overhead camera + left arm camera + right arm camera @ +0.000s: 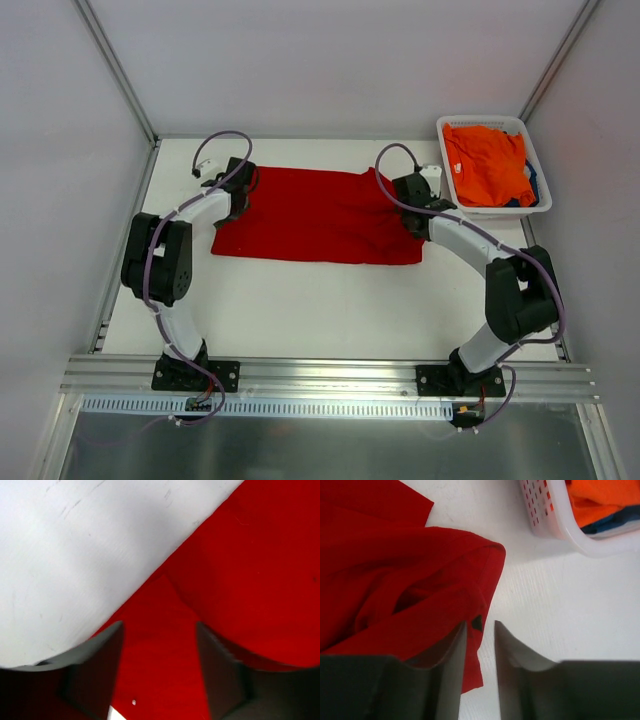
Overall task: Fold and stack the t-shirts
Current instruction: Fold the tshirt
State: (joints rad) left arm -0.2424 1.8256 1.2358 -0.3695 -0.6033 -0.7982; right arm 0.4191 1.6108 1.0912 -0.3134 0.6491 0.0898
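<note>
A bright red t-shirt (320,215) lies spread flat on the white table as a wide band. My left gripper (238,185) sits at the shirt's far left edge. In the left wrist view (159,626) its jaws stand wide apart over the red cloth (260,565), gripping nothing. My right gripper (415,215) is at the shirt's right edge. In the right wrist view (480,625) its jaws are a narrow gap apart, with the bunched red hem (476,645) lying in the gap against the left finger. An orange t-shirt (485,160) fills the basket, with dark blue cloth (615,522) under it.
The white plastic basket (495,210) stands at the table's far right corner, close to my right gripper, and its wall also shows in the right wrist view (555,515). Grey walls enclose the table on the left, back and right. An aluminium rail (320,372) runs along the near edge.
</note>
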